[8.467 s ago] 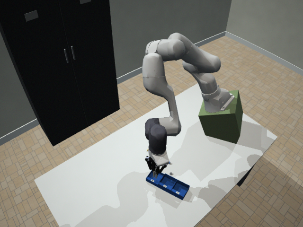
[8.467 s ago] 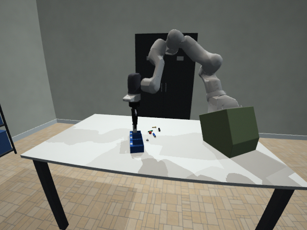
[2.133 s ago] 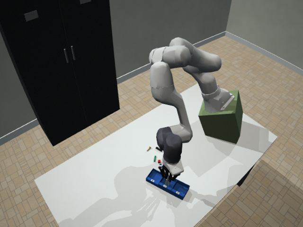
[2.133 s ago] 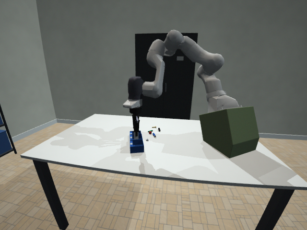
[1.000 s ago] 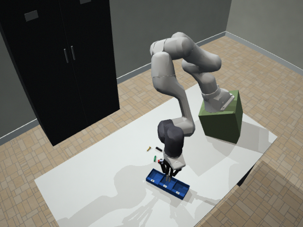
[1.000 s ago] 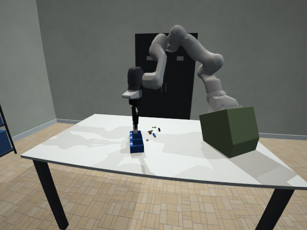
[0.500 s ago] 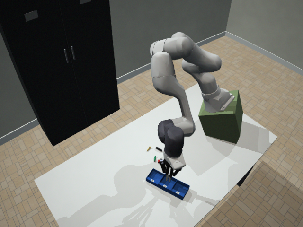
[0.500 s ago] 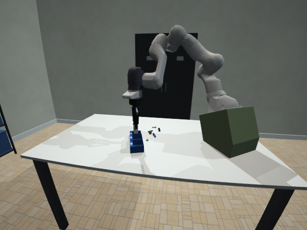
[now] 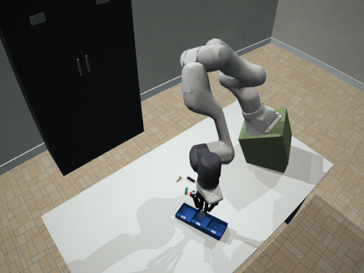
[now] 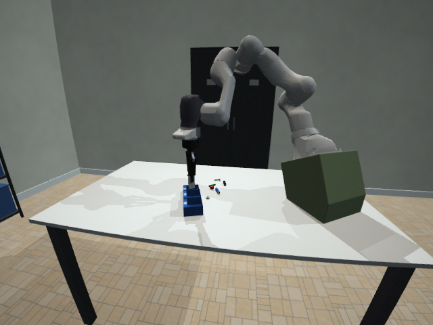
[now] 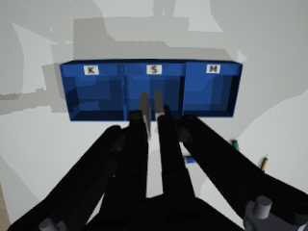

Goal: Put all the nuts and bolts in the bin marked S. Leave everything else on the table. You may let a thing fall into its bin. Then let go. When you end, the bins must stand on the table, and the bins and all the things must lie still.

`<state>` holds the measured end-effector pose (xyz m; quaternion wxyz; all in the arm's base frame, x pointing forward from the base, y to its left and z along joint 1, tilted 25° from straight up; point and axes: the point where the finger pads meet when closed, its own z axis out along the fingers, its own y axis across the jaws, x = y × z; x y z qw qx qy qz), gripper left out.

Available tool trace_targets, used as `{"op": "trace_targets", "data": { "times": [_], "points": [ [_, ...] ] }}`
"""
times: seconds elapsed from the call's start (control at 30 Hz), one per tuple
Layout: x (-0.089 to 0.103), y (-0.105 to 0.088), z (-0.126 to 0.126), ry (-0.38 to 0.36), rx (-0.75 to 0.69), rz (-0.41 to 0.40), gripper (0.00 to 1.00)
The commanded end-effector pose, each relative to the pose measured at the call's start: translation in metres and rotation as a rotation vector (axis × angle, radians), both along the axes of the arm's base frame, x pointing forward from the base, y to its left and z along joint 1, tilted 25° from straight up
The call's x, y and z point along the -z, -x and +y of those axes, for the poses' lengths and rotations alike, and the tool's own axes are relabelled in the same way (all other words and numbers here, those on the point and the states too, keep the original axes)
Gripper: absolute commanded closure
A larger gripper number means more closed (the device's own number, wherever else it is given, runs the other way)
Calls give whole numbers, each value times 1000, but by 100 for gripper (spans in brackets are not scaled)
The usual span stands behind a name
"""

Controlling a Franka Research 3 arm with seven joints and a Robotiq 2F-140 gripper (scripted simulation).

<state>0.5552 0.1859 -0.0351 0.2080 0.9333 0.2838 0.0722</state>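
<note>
Blue plastic forms the bin row (image 9: 182,216), one strip of three open compartments standing on the white table (image 9: 117,205). The wrist view shows its labels: K on the left (image 11: 91,69), S in the middle (image 11: 153,69) and M on the right (image 11: 211,68). The pincer (image 9: 202,214) points straight down over the middle compartment, the one marked S, with its fingertips a little above the bin's rim. The fingers are drawn almost fully together, with only a thin slit between the pads, and nothing can be seen held between them. Whether anything lies on the floor of the S compartment cannot be made out, since the fingers cover much of it.

The small parts lie loose on the table behind the bin row, on the side towards the robot's green base block (image 9: 265,144). Farthest from the bins are a yellow bolt (image 9: 178,178) and a short black piece (image 9: 190,178) just beside it. Nearer the bins are a green piece (image 9: 185,190) and a red piece (image 9: 193,193), the latter partly hidden by the wrist in the top view. The exterior view also shows a blue piece (image 10: 217,190) and a tiny pale nut-like part (image 10: 207,197) close to the bin row's side. All are apart from the bins.
</note>
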Motion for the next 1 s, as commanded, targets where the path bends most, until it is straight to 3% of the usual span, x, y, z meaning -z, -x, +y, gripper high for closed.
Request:
{"op": "trace_targets", "data": {
  "times": [0.0,0.8,0.97],
  "points": [
    [1,2,-1,1,2,5,95],
    [1,2,-1,1,2,5,95],
    [11,11,20,1,2,5,95]
  ]
}}
